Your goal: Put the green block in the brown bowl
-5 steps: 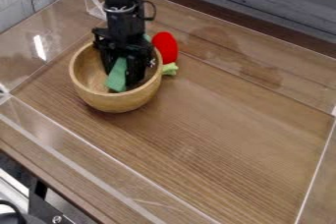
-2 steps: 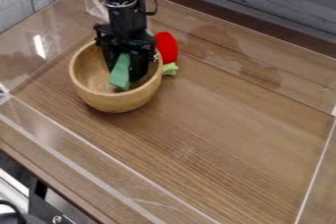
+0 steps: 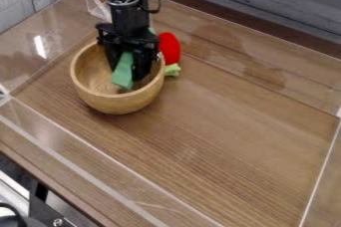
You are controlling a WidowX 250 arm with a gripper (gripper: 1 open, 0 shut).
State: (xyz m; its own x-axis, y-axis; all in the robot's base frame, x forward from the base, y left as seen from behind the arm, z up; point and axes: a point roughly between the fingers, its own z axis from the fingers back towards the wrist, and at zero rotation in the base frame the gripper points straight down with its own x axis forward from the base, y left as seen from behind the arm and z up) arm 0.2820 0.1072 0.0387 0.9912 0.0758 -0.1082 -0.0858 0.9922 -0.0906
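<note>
The brown bowl (image 3: pixel 96 94) sits at the left of the wooden table. My gripper (image 3: pixel 126 60) points straight down into it from above, shut on the green block (image 3: pixel 123 73). The block hangs tilted inside the bowl, its lower end near the bowl's floor; I cannot tell whether it touches. The black fingers (image 3: pixel 107 52) cover the block's upper end.
A rounded red object with a green bit (image 3: pixel 168 50) lies right against the bowl's right rim. Clear plastic walls (image 3: pixel 40 47) run along the table's edges. Bare wooden tabletop (image 3: pixel 226 121) stretches to the right and front.
</note>
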